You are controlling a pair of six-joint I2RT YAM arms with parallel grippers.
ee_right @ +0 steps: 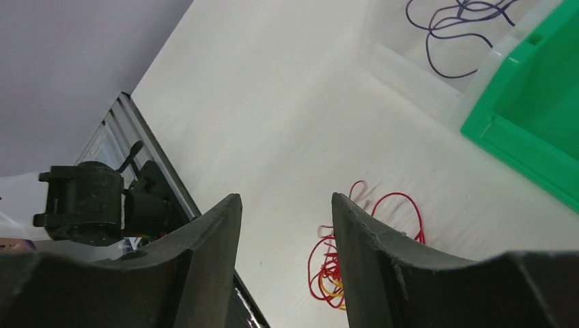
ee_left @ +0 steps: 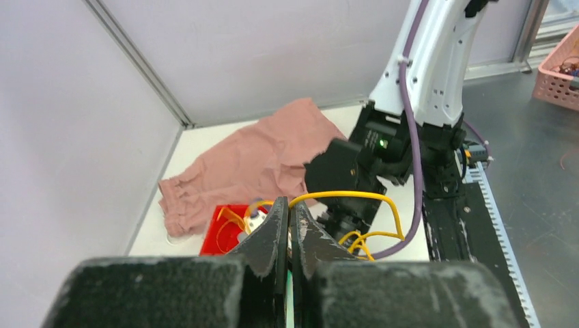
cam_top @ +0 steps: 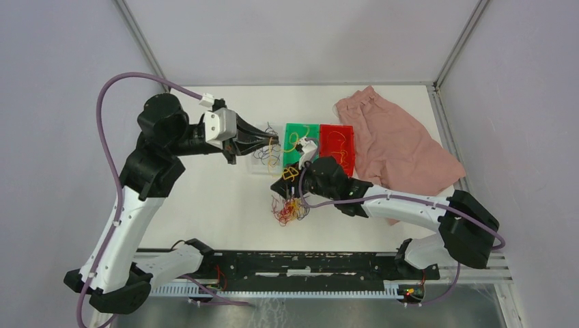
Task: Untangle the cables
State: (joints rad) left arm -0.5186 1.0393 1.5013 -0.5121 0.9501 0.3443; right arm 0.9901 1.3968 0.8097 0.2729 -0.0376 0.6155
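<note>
Curling loosely, hair-thin cables [cam_top: 290, 208] (red, yellow) lie near a green bin [cam_top: 295, 131].

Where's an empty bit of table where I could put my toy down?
The bare table between the left arm and the cables is free. So is the strip behind the green tray and red tray, by the back wall. The middle is crowded with trays and cables. The pink cloth covers the right.

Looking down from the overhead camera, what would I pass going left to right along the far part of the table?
clear tray → green tray → red tray → pink cloth
</note>
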